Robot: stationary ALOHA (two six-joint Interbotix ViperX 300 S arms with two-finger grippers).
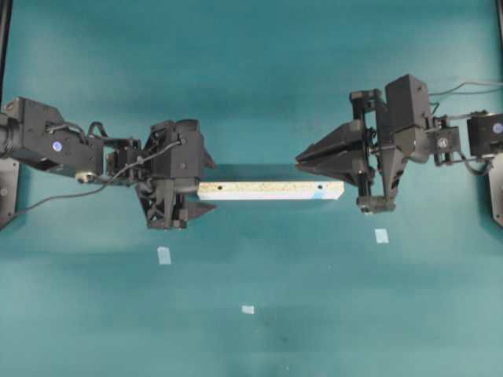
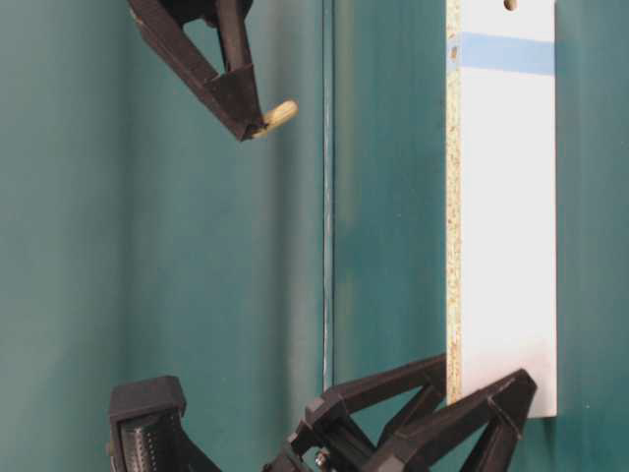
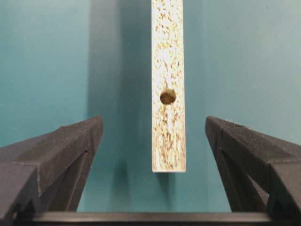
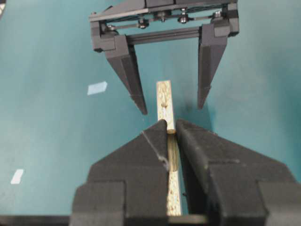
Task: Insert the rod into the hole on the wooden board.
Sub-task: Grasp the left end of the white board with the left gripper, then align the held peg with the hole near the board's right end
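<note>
Pinching the rod (image 4: 171, 141) between closed fingertips, the right gripper (image 1: 302, 159) hangs high above and inward of the blue-marked end of the wooden board (image 1: 271, 189), which stands on edge along the line between the arms. The hole (image 1: 319, 188) lies well below and nearer the right arm than the rod's tip, which points down toward the board. The left gripper (image 3: 150, 136) is spread wide, straddling the far end without touching it.
</note>
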